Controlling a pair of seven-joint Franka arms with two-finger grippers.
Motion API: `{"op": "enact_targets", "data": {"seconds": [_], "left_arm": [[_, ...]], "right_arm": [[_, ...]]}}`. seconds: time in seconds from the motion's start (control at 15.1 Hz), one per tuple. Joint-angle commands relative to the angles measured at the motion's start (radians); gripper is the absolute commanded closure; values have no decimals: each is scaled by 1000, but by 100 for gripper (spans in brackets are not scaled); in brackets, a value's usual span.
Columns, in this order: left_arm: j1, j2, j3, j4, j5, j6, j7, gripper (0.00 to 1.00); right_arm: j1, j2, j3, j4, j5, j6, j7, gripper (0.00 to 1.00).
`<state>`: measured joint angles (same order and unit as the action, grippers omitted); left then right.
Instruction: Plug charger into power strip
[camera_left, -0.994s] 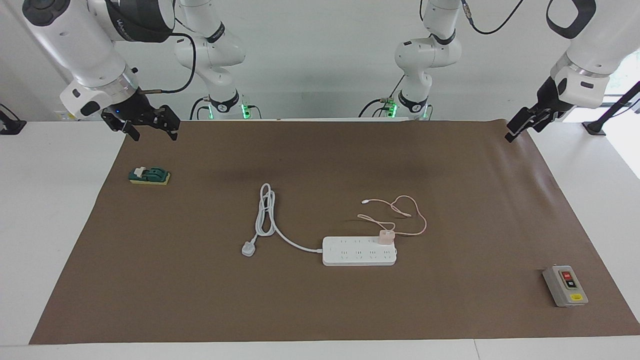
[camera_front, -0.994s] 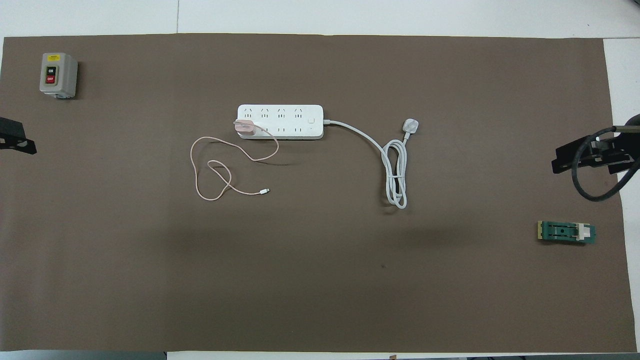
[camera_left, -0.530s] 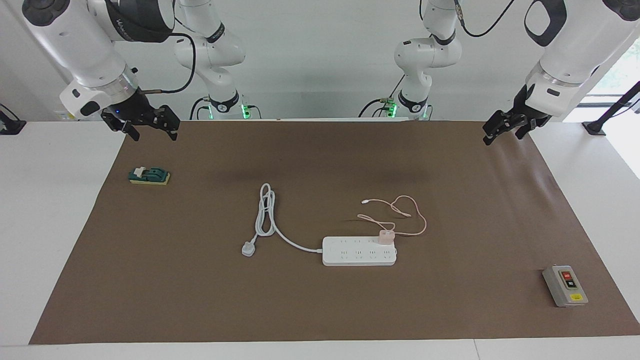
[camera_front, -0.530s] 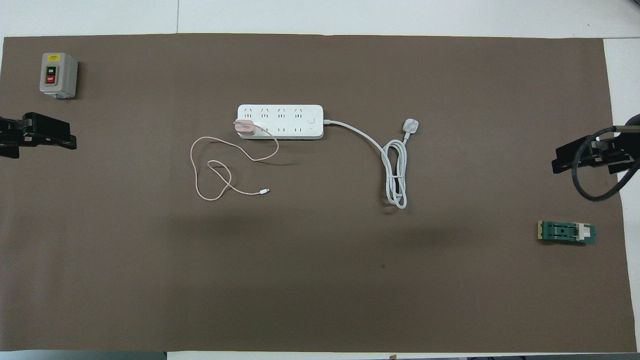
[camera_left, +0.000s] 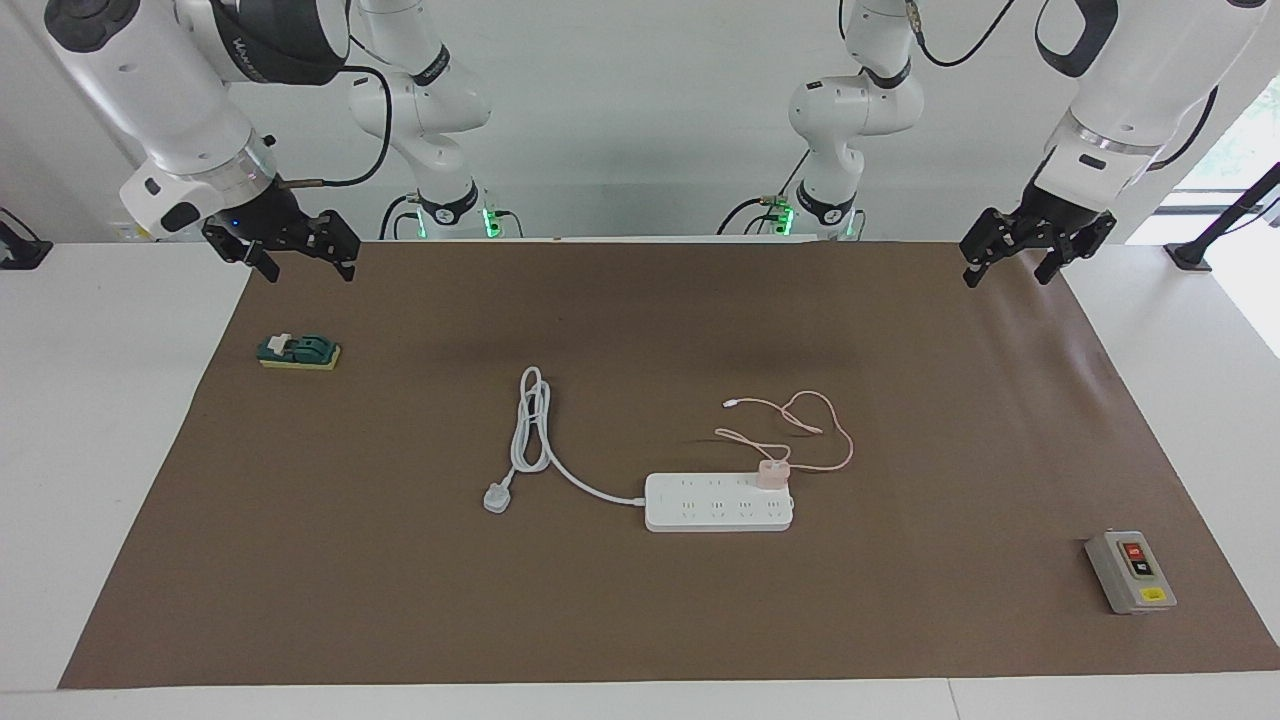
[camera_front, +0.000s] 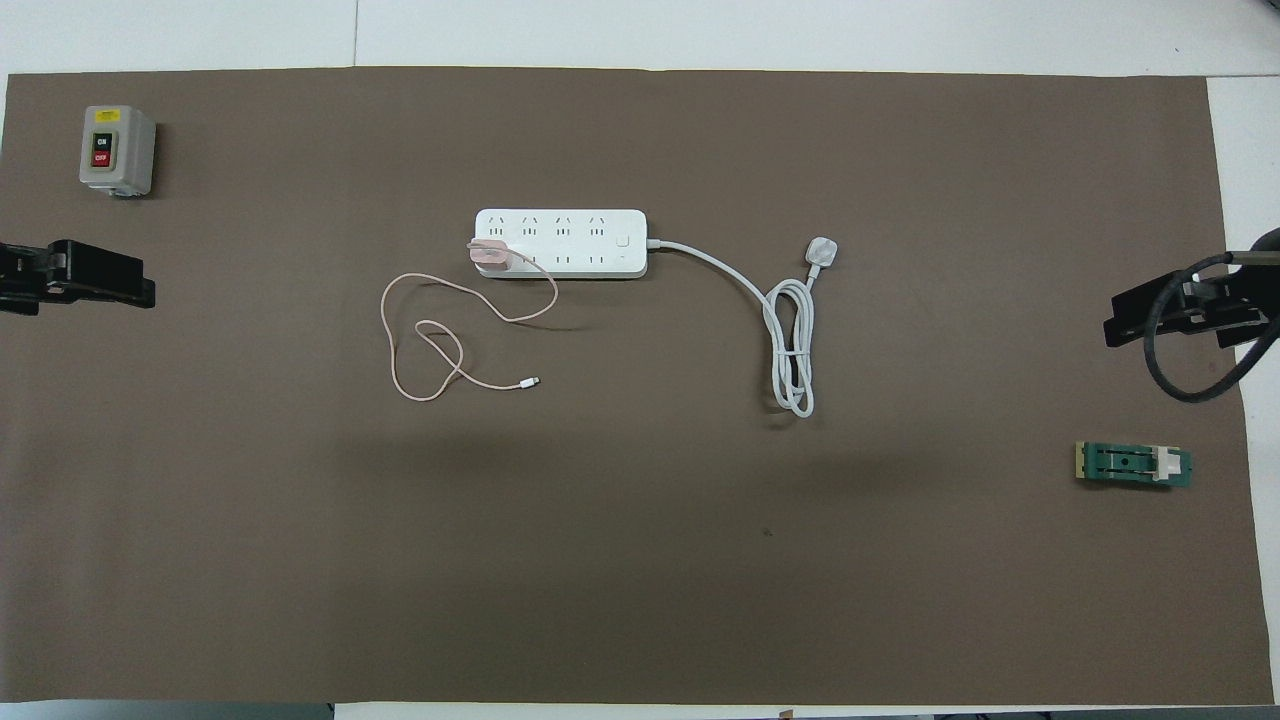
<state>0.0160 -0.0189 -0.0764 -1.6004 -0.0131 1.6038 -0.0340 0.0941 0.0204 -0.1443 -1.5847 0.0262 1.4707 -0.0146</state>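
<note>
We see the left gripper (camera_left: 1037, 260) raised over the brown mat's (camera_left: 640, 620) edge at the left arm's end of the table, its fingers spread wide and holding nothing. The right gripper (camera_left: 297, 252) hangs over the mat's edge at the right arm's end, a little way from the green block (camera_left: 299, 351), jaws likewise wide apart and empty.

The charger (camera_left: 772, 472) sits on the power strip (camera_left: 718, 503), at the strip's end toward the left arm, on the row of outlets nearer the robots. Its pink cable (camera_left: 815, 425) loops on the mat nearer the robots than the strip. The strip's white cord (camera_left: 533, 425) coils toward the right arm's end, finishing in a white plug (camera_left: 497, 497). A grey button box (camera_left: 1129, 571) stands near the mat's corner at the left arm's end.

Compared with a second ago, the left gripper has shifted a little and turned slightly; the right gripper, charger and strip have not moved.
</note>
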Motion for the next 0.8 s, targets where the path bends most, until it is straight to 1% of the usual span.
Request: {"op": "enact_targets", "data": {"seconds": [0.0, 0.13, 0.46, 0.73], "left_arm": [[-18, -30, 3, -33, 39, -54, 3, 0], [-18, -30, 3, -30, 38, -77, -4, 0], [-18, -27, 1, -32, 36, -61, -49, 0], [-18, -27, 3, -30, 35, -61, -40, 0]], "right_arm": [[-7, -5, 5, -1, 5, -12, -5, 0], [-8, -5, 5, -1, 5, -12, -5, 0], [-8, -5, 5, -1, 5, -12, -5, 0], [-7, -5, 5, -1, 5, -12, -5, 0]]}}
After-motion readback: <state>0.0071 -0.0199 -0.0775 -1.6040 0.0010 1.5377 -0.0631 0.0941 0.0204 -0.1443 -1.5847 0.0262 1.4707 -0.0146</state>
